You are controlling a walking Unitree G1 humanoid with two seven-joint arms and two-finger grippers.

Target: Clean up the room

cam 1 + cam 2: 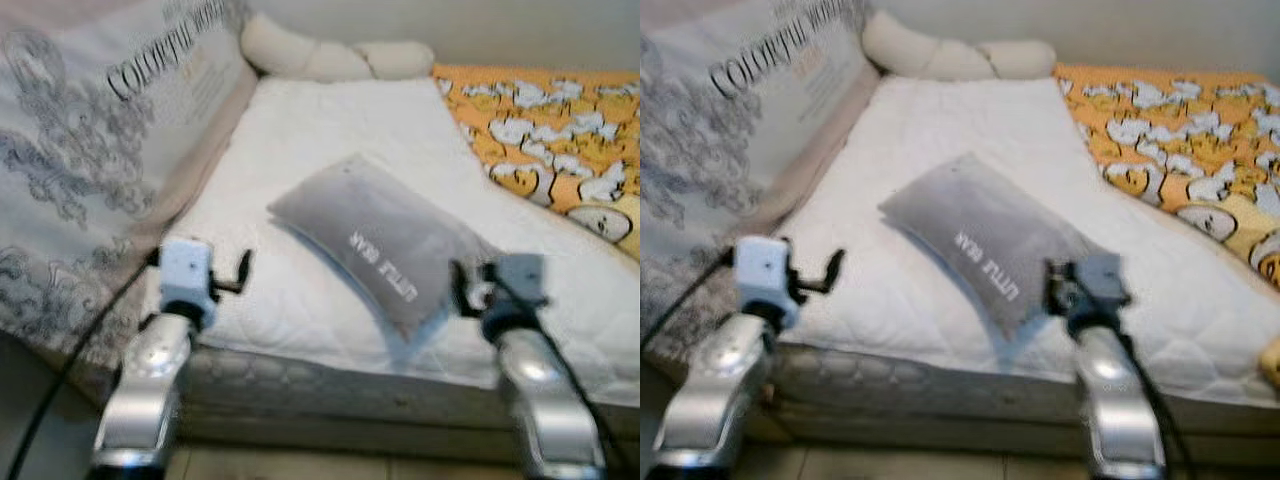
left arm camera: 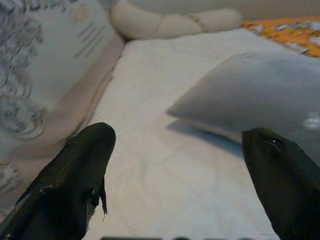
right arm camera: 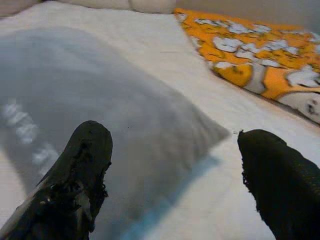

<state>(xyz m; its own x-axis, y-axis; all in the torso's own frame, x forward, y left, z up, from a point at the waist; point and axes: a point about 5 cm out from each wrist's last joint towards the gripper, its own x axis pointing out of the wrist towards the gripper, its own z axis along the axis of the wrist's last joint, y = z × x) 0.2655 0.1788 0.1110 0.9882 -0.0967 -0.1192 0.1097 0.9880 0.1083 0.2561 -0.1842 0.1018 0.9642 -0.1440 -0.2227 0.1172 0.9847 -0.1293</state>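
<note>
Both grippers are wide open and holding nothing; your right gripper hovers at the right corner of the grey pillow, which lies diagonally on the white mattress. It looks soft, light and squishy, so I'd pinch that corner deep or it'll slump out

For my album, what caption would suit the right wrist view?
Open right hand reaching over a grey pillow on the white bed.
</note>
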